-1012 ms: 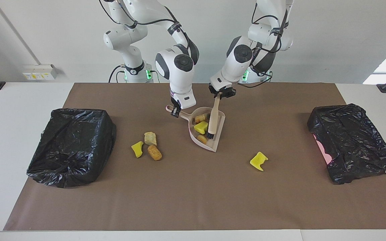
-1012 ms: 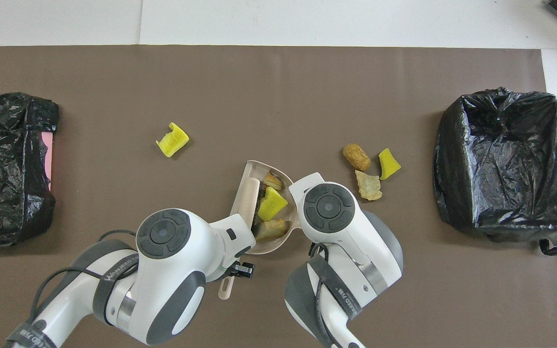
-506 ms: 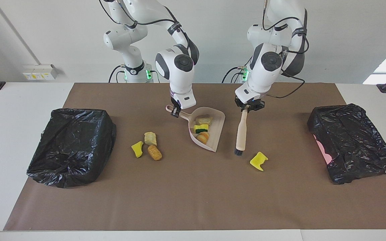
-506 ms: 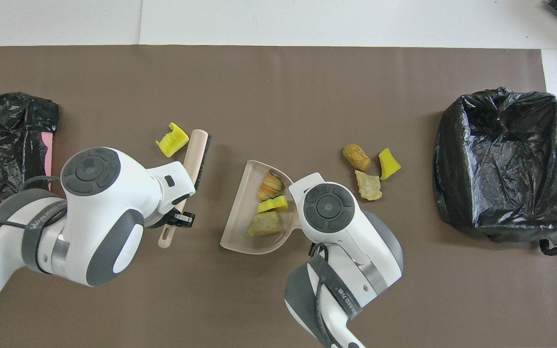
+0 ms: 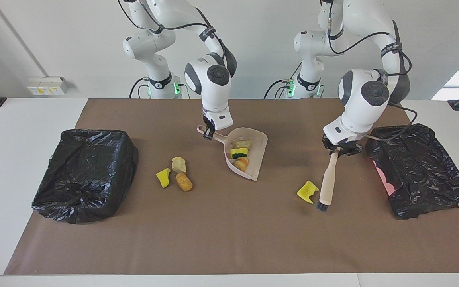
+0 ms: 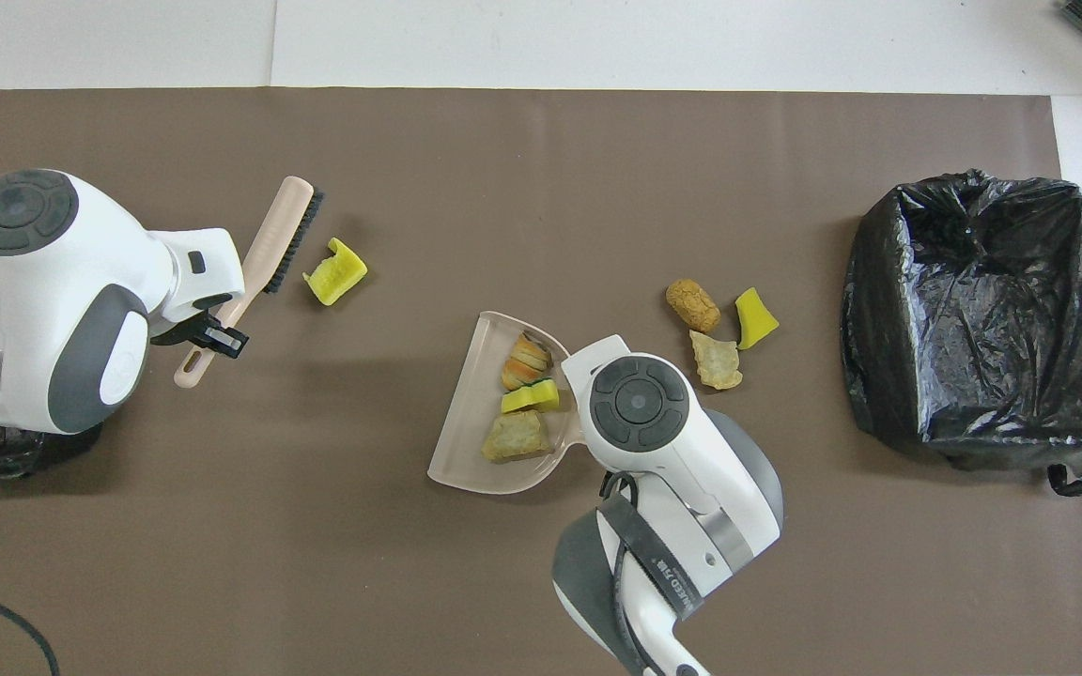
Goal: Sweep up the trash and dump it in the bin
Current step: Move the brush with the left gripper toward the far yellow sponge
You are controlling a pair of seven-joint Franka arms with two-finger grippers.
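1. My left gripper [image 5: 341, 150] has its jaws clamped on the brush [image 5: 327, 180], bristles beside a yellow chunk [image 5: 307, 191];
2. My right gripper [image 5: 208, 133] grasps the dustpan [image 5: 255, 161] handle; three trash pieces [image 5: 240, 154] inside; three more [image 5: 175, 174] on the worktop near the open bin [image 5: 86, 173].

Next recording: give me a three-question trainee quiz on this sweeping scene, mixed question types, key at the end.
1. How many trash pieces lie in the dustpan?
2. True or false: the left gripper holds the brush by its handle.
3. The lone yellow sponge piece lies: A) in the dustpan, B) on the mat beside the brush's bristles, C) in a bin.

Key: 1. Three. 2. True. 3. B.
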